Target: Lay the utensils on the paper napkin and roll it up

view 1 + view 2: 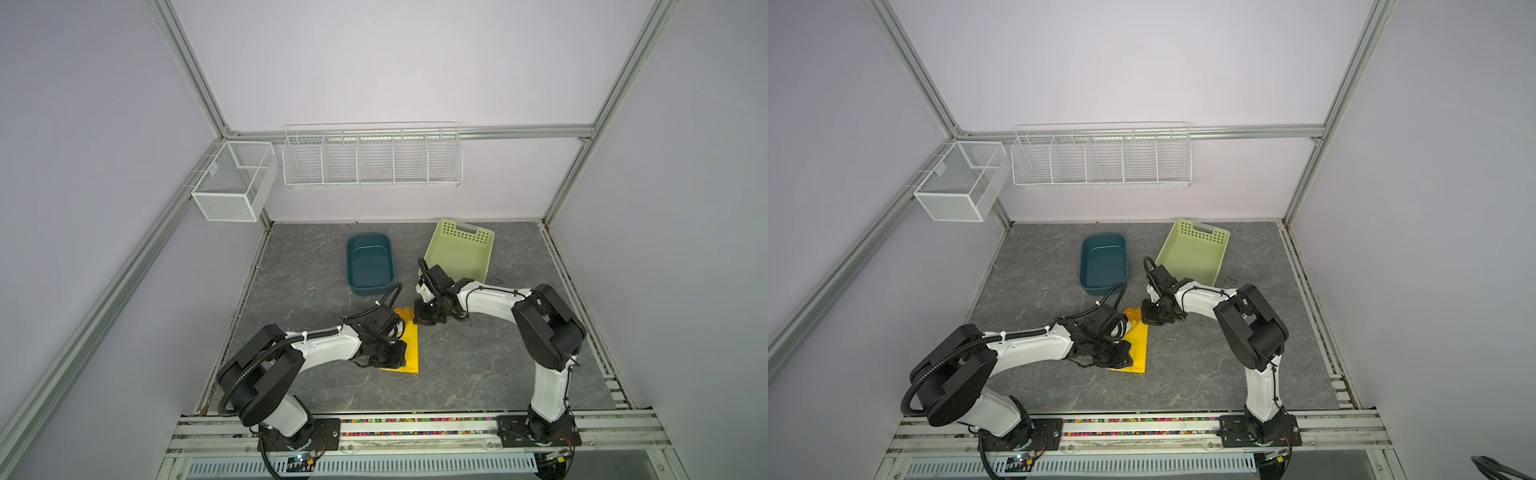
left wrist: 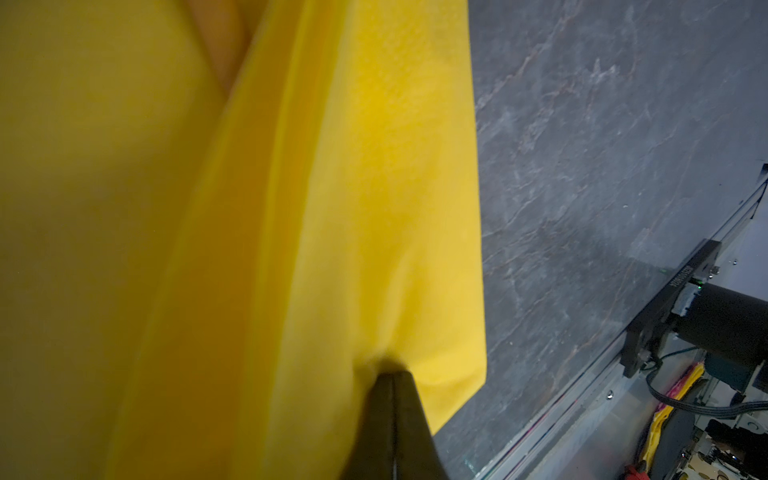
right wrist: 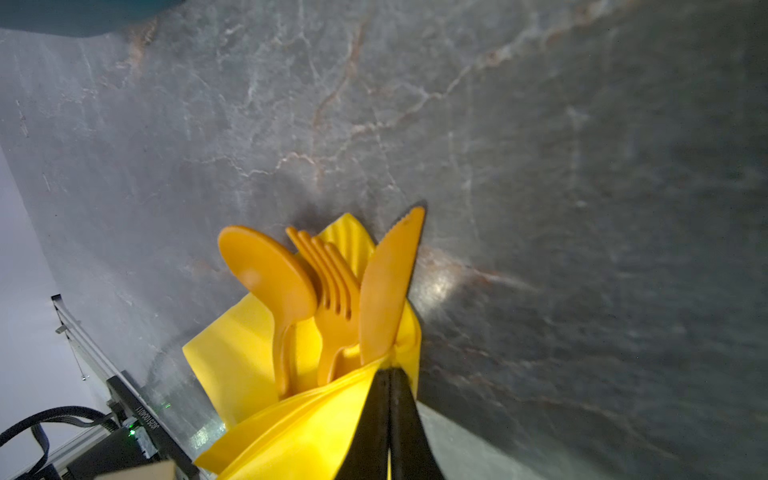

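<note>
In both top views the paper napkin point(image 1: 411, 349) lies mid-worktop point(image 1: 478, 374), folded into a narrow strip. The utensils point(image 1: 404, 313) poke out of its far end. The left fingers point(image 1: 395, 358) sit at its near end and the right fingers point(image 1: 419, 322) at its far end.

In the left wrist view the left fingers point(image 2: 387, 401) are pinched shut on a napkin fold.

In the right wrist view the right fingers point(image 3: 384, 401) are clamped shut on the napkin's edge just beside the knife point(image 3: 386, 291). The spoon point(image 3: 266, 270) and fork point(image 3: 332, 286) lie alongside, with their heads sticking out.
</note>
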